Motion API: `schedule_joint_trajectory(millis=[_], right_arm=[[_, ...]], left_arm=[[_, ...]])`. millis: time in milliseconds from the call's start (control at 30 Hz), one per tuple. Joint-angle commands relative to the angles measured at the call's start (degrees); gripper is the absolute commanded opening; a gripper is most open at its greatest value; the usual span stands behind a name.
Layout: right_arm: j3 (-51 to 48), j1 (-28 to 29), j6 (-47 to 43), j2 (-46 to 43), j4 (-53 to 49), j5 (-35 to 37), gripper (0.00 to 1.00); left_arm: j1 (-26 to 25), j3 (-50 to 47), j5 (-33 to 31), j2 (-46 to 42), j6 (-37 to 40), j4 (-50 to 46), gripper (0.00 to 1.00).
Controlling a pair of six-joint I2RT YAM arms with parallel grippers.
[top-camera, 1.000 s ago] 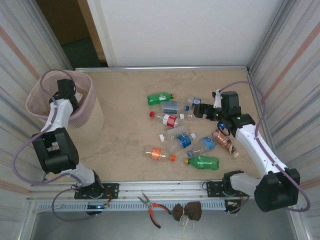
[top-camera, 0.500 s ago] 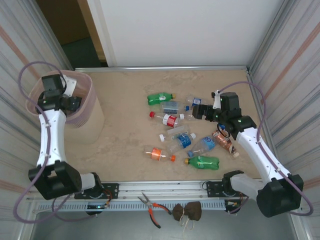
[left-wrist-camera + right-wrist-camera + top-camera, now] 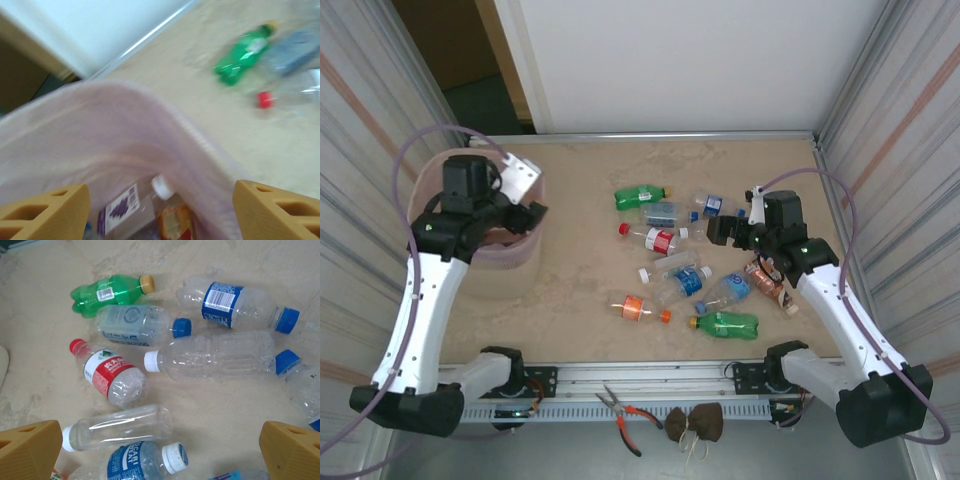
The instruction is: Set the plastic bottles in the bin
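Several plastic bottles [image 3: 658,240] lie scattered on the table's middle and right: green [image 3: 640,196], orange-labelled [image 3: 638,307], blue-labelled [image 3: 692,280]. My right gripper [image 3: 715,228] hovers open above their right side. In its wrist view the right gripper [image 3: 160,455] is over a clear bottle [image 3: 117,427] and a blue-labelled one [image 3: 135,460], gripping nothing. The pale pink bin [image 3: 440,195] stands at the left. My left gripper [image 3: 525,213] is at its right rim, open and empty. The left wrist view looks into the bin [image 3: 125,130], where a white-capped bottle [image 3: 132,205] lies between the left gripper's [image 3: 160,215] fingers' lines of sight.
Corrugated walls close both sides. A metal rail [image 3: 650,375] runs along the near edge, with pliers [image 3: 625,410] and a brown cloth bundle [image 3: 695,422] below it. Bare tabletop lies between bin and bottles. A dark doorway [image 3: 470,70] opens at the back left.
My left arm swung up from inside the bin to its right rim, and the bin sits further right. The right gripper barely moved over the bottles.
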Motion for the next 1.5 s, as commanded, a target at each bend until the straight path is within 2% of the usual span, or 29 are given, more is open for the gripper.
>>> schedule_joint_trajectory(millis=[0,100,167,333,467,667,733,867,1000,1200,1300,1467], right_arm=[[-0.54,0.59,-0.11,-2.43,-2.46,0.43,1.00],[-0.73,0.76,-0.11,-2.74,-3.30,0.48,1.00],[-0.95,0.93,-0.11,-3.00,-3.59,0.51,1.00],[-0.78,1.08,-0.46,-3.28,-3.79,0.77,1.00],[-0.31,1.21,-0.26,-3.27,-3.87,0.95,1.00],[0.40,1.39,-0.20,-3.42,-4.24,1.19,1.00],[0.62,1.52,-0.20,-3.36,-4.32,1.21,1.00],[1.15,1.69,-0.28,-3.27,-4.43,1.12,1.00],[1.65,1.79,-0.80,-3.09,-4.80,1.21,1.00],[2.03,1.82,-1.33,-3.40,-5.52,1.56,1.00],[2.01,1.82,-1.34,-3.52,-5.79,1.63,1.00],[2.04,1.82,-1.34,-3.90,-6.14,1.87,1.00]], left_arm=[[-5.77,-1.86,4.55,-2.99,3.58,-1.89,0.76],[-7.18,-3.59,2.72,-4.09,4.78,-0.43,0.77],[-6.48,-4.30,-1.89,-3.88,5.31,0.69,0.76],[-4.12,-1.44,-1.80,-1.35,5.00,-0.69,0.73],[-4.27,2.28,-0.83,-0.56,4.45,-2.23,0.73],[-6.54,11.57,-5.35,1.39,2.60,-7.71,0.73],[-8.56,13.99,-5.56,1.75,2.74,-10.12,0.72],[-16.82,14.81,-6.51,1.54,4.35,-12.88,0.72],[-26.84,11.70,-7.39,1.08,7.29,-13.68,0.70],[-38.06,4.60,-9.26,2.67,10.35,-11.47,0.69],[-42.11,0.59,-9.65,4.40,11.73,-8.99,0.69],[-45.97,-6.40,-8.31,7.75,13.39,-3.24,0.72]])
